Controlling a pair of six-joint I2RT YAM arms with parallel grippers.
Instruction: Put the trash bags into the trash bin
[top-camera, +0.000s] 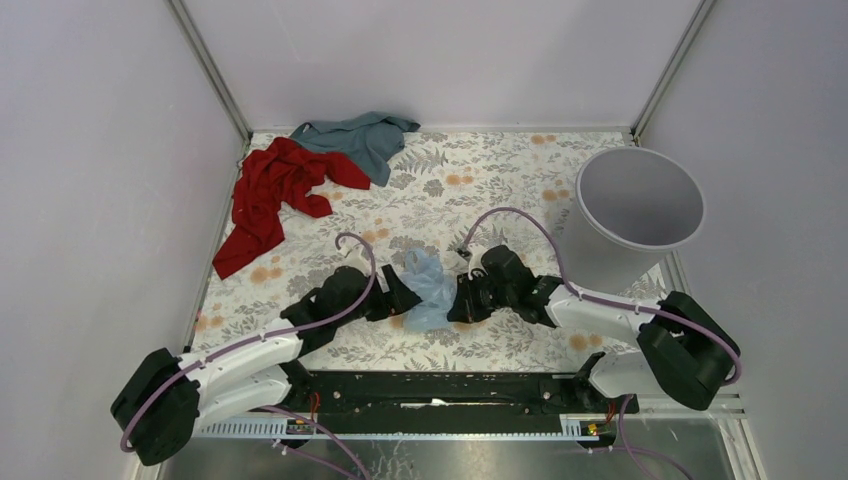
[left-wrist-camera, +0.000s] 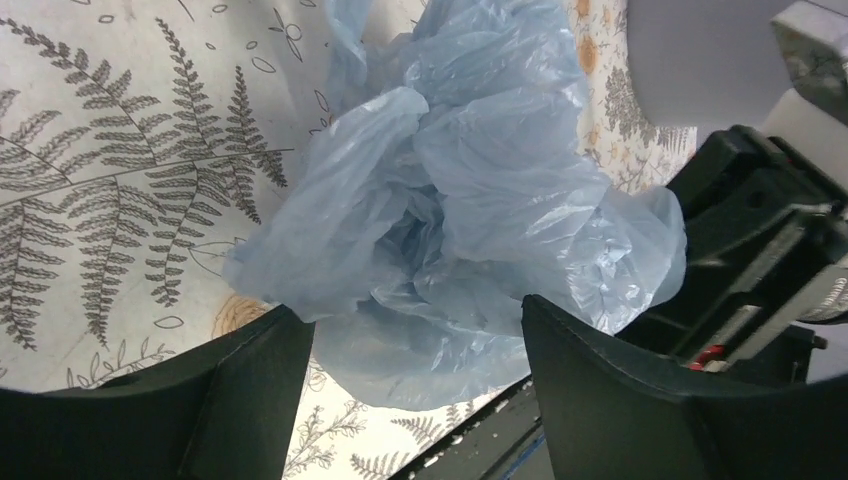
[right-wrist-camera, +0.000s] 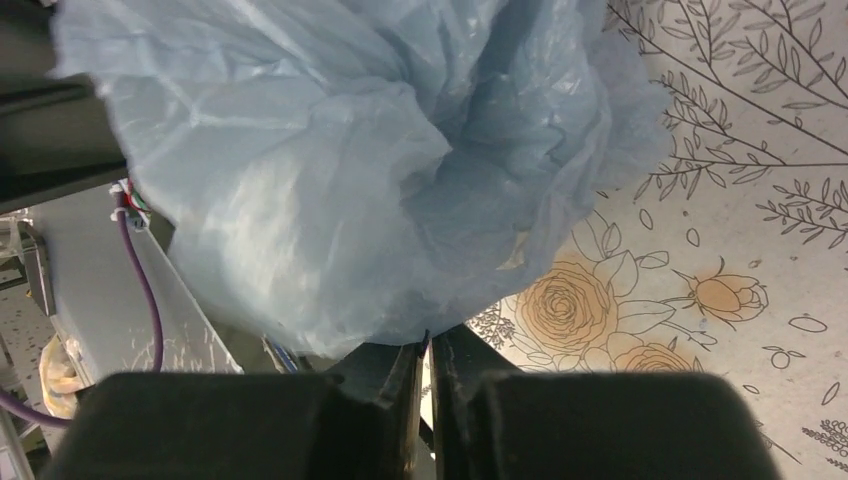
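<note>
– When you look down from above, where does the bag (top-camera: 430, 288) lie?
– Near the middle of the tabletop's (top-camera: 480, 175) near edge, bunched up between the left gripper (top-camera: 402, 296) and the right gripper (top-camera: 462, 297), which face each other across it. The bin (top-camera: 610, 265) stands upright by the right edge, well apart from the bag. A red cloth (top-camera: 270, 195) and a grey-blue cloth (top-camera: 360, 138) lie crumpled at the far left corner, touching each other.
– And from the left wrist?
– Its fingers (left-wrist-camera: 240, 385) stand wide apart, released. The bag (left-wrist-camera: 460, 200) sits just ahead of them, a loose pale blue crumple whose lower folds dip between the tips. I cannot tell whether the plastic touches either finger. The right arm (left-wrist-camera: 760, 230) shows black at the right, beyond the bag.
– From the right wrist?
– Those fingers (right-wrist-camera: 395, 385) are pressed nearly together, clenched on a fold at the bag's (right-wrist-camera: 330, 170) lower edge. The rest of it billows over them and fills most of the view. The flowered tabletop shows to the right.
</note>
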